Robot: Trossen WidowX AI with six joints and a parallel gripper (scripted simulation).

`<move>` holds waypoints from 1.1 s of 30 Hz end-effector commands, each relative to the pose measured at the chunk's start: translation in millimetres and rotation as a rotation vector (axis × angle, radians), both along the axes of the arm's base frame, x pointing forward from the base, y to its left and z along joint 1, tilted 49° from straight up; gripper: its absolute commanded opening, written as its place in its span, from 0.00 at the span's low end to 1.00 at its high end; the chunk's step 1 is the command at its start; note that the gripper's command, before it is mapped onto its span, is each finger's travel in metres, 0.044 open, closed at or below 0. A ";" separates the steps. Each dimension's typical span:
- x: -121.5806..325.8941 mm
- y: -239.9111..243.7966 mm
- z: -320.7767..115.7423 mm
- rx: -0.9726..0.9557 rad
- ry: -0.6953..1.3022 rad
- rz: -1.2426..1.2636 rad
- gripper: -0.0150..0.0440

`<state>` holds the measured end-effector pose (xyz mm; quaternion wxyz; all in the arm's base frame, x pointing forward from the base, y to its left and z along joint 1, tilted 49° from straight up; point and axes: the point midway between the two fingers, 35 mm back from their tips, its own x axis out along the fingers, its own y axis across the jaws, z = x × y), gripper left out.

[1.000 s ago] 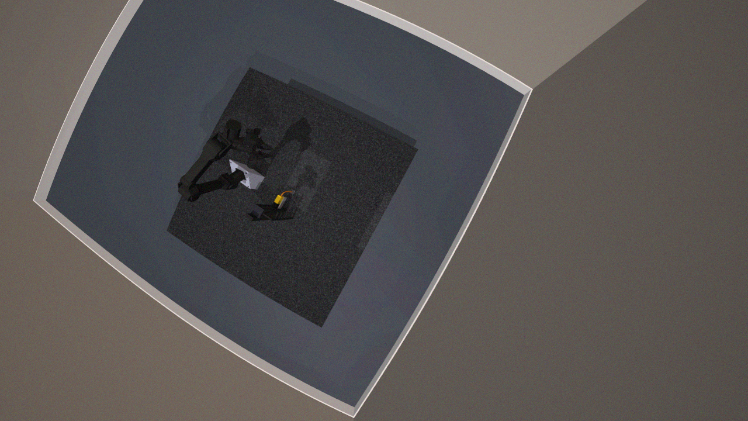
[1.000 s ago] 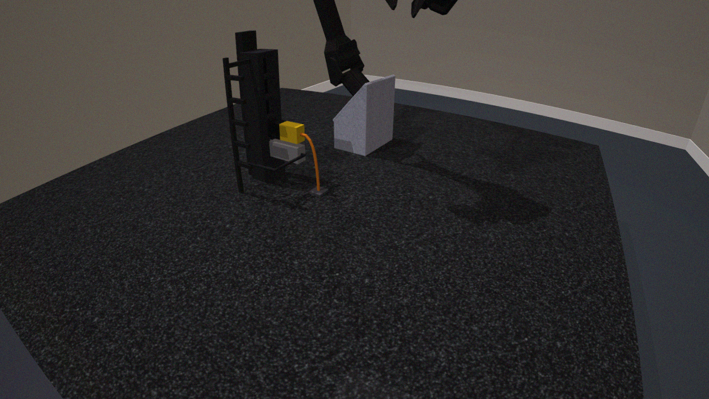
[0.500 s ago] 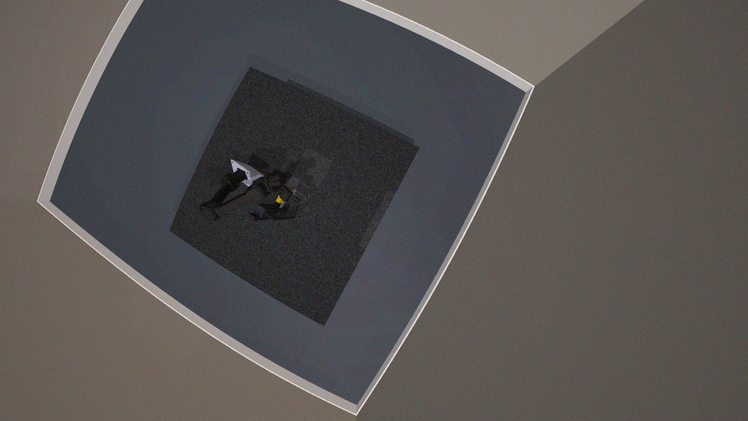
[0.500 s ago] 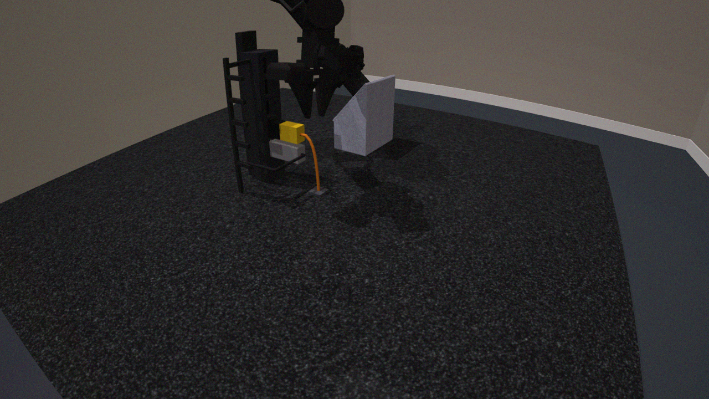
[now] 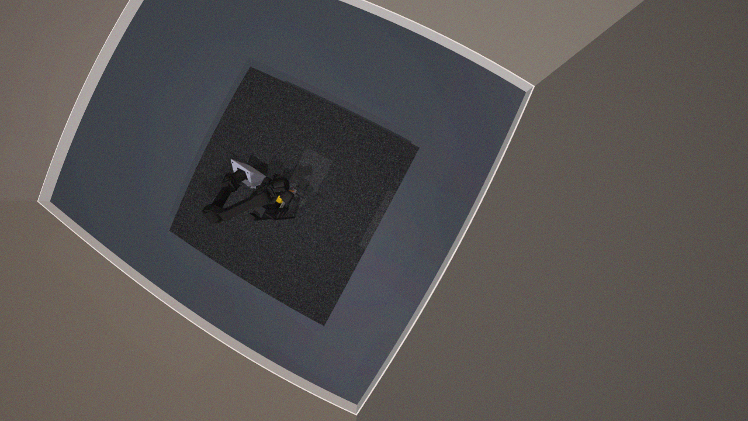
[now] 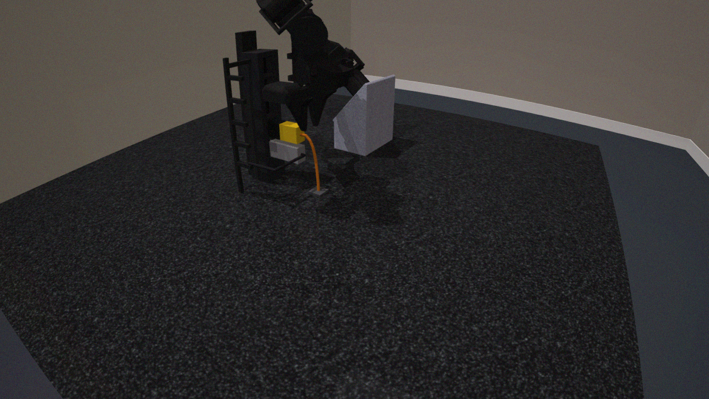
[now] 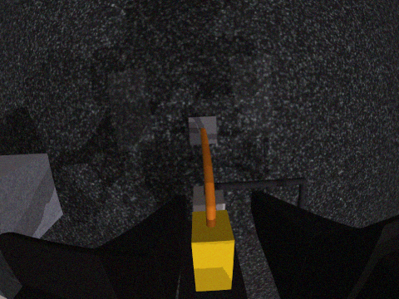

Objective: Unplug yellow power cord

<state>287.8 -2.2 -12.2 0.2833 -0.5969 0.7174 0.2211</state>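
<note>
The yellow plug (image 5: 279,199) (image 6: 289,133) (image 7: 213,259) stands on or just above the grey power strip (image 5: 282,205) (image 6: 283,150) (image 7: 201,198). Its orange cord (image 6: 315,161) (image 7: 209,178) curves from the plug down to a small grey plate (image 6: 321,191) (image 7: 211,123) on the mat. My gripper (image 6: 309,127) (image 7: 219,202) is part-open and holds nothing. It points down beside the plug's cord side. In the wrist view the plug shows between the two fingers, with a gap on each side. In the exterior view one fingertip overlaps the plug's edge. Plug contacts are hidden.
A black upright post (image 6: 256,113) and a black ladder-like rack (image 6: 232,123) stand close by the strip. A thin black bar (image 6: 289,163) (image 7: 266,183) runs beside the strip. The pale arm stand (image 5: 253,176) (image 6: 365,118) (image 7: 22,191) rises from the dark mat (image 5: 334,235) (image 6: 421,297).
</note>
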 end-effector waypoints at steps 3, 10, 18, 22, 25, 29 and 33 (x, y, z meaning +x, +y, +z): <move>-2.3 -5.6 4.6 0.000 0.012 0.001 0.53; -4.1 -13.0 13.1 -0.001 0.012 0.001 0.53; -6.7 -21.5 22.6 -0.002 0.013 0.001 0.53; -8.2 -25.6 27.1 -0.002 0.013 0.001 0.53; -8.5 -26.3 27.8 -0.002 0.013 0.001 0.53; -8.5 -26.4 27.7 -0.002 0.013 0.001 0.53; -8.9 -28.8 25.6 -0.002 0.013 0.001 0.53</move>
